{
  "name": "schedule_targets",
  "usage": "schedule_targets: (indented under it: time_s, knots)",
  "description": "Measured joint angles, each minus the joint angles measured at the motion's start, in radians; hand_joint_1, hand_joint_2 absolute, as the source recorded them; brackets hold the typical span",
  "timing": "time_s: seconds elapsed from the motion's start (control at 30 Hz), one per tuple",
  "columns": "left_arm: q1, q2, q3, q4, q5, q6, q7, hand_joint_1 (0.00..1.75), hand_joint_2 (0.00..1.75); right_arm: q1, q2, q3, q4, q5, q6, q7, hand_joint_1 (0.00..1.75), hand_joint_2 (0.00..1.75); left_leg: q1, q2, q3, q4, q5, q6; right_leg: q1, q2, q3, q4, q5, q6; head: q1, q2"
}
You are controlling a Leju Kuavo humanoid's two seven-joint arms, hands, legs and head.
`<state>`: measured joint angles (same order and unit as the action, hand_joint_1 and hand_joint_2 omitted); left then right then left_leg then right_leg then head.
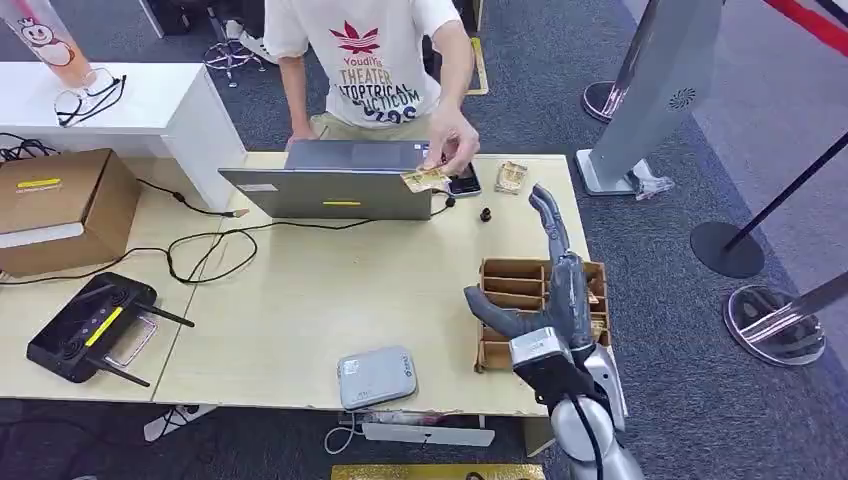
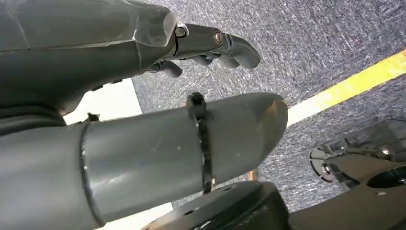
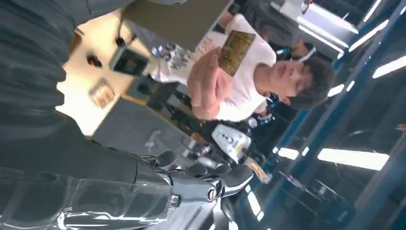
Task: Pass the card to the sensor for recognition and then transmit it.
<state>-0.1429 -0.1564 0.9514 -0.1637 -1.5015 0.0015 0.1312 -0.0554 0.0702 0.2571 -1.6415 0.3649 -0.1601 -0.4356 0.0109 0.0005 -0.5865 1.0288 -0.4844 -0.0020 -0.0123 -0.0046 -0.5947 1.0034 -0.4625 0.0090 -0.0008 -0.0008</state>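
Note:
A person behind the table pinches a yellowish card (image 1: 424,180) in one hand (image 1: 452,140), just above a small black phone-like sensor (image 1: 464,184) beside the laptop (image 1: 340,182). The right wrist view shows that card (image 3: 235,45) raised in the person's hand (image 3: 206,86), with the sensor (image 3: 128,61) on the table. My right hand (image 1: 555,290) stands upright over the wooden card box (image 1: 510,285), fingers stretched apart toward the person and holding nothing. My left hand (image 2: 95,62) hangs over the carpet and holds nothing, its thumb (image 2: 215,134) apart from the fingers (image 2: 215,43).
A second card or small packet (image 1: 511,177) lies right of the sensor, a small dark knob (image 1: 485,214) in front of it. A grey flat device (image 1: 376,376) sits at the front edge, a black remote controller and cardboard box (image 1: 60,205) at the left. Stanchion bases (image 1: 728,250) stand right.

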Motion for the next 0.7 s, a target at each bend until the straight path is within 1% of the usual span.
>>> schedule_targets:
  time_s: [0.03,0.07,0.1,0.13,0.23,0.33,0.47,0.53,0.63,0.7]
  knots:
    - [-0.005,0.000,-0.004,0.000,0.003,0.000,0.002,0.00,0.00,-0.023,0.000,0.010,0.000,0.051,-0.046,-0.010,0.00,1.75,0.000,0.000,0.000,0.000,0.000,0.000,0.000,0.000,0.000,0.000,0.000,0.000,0.000,0.000]
    - [-0.008,0.000,-0.004,-0.001,0.007,0.000,0.003,0.00,0.00,-0.038,0.000,0.016,0.000,0.082,-0.077,-0.016,0.00,1.75,0.000,0.000,0.000,0.000,0.000,0.000,0.000,0.000,0.000,0.000,0.000,0.000,0.000,0.000]
    - [-0.011,0.000,-0.007,-0.001,0.018,0.004,0.005,0.00,0.00,-0.073,0.000,0.040,0.008,0.144,-0.150,-0.026,0.00,1.75,0.000,0.000,0.000,0.000,0.000,0.000,0.000,0.001,0.000,0.000,0.000,0.000,0.000,0.000]
    - [-0.011,-0.002,-0.010,-0.001,0.021,0.011,0.007,0.00,0.00,-0.083,0.000,0.046,0.011,0.163,-0.167,-0.027,0.00,1.75,0.000,0.000,0.000,0.000,0.000,0.000,0.000,0.000,0.000,0.000,0.000,0.000,0.000,0.000]
    - [-0.012,-0.009,-0.013,-0.001,0.026,0.034,0.015,0.00,0.00,-0.109,-0.003,0.061,0.028,0.212,-0.207,-0.034,0.00,1.75,0.000,0.000,0.000,0.000,0.000,0.000,0.000,0.000,0.000,0.000,0.000,0.000,0.000,0.000]
    - [-0.012,-0.015,-0.021,-0.001,0.027,0.037,0.020,0.00,0.00,-0.139,-0.010,0.076,0.059,0.257,-0.239,-0.034,0.00,1.75,0.000,0.000,0.000,0.000,0.000,0.000,0.000,0.000,0.000,0.000,0.000,0.000,0.000,0.000]
    - [-0.013,-0.014,-0.023,-0.001,0.030,0.016,0.022,0.00,0.00,-0.176,-0.016,0.096,0.102,0.296,-0.265,-0.035,0.00,1.75,0.000,0.000,0.000,0.000,0.000,0.000,0.000,0.001,0.000,0.000,0.000,0.000,0.000,0.000]
    - [-0.013,-0.008,-0.027,-0.001,0.034,0.002,0.018,0.00,0.00,-0.206,-0.020,0.112,0.137,0.332,-0.297,-0.029,0.00,1.75,0.000,0.000,0.000,0.000,0.000,0.000,0.000,0.001,0.000,0.000,0.000,0.000,0.000,0.000]
    - [-0.014,-0.003,-0.029,-0.001,0.036,0.000,0.015,0.00,0.00,-0.246,-0.026,0.131,0.190,0.383,-0.342,-0.015,0.00,1.75,0.000,0.000,0.000,0.000,0.000,0.000,0.000,0.000,0.000,0.000,0.000,0.000,0.000,0.000]
    - [-0.014,-0.001,-0.030,-0.001,0.037,0.000,0.015,0.00,0.00,-0.265,-0.032,0.140,0.220,0.390,-0.353,-0.013,0.00,1.75,0.000,0.000,0.000,0.000,0.000,0.000,0.000,0.000,0.000,0.000,0.000,0.000,0.000,0.000]
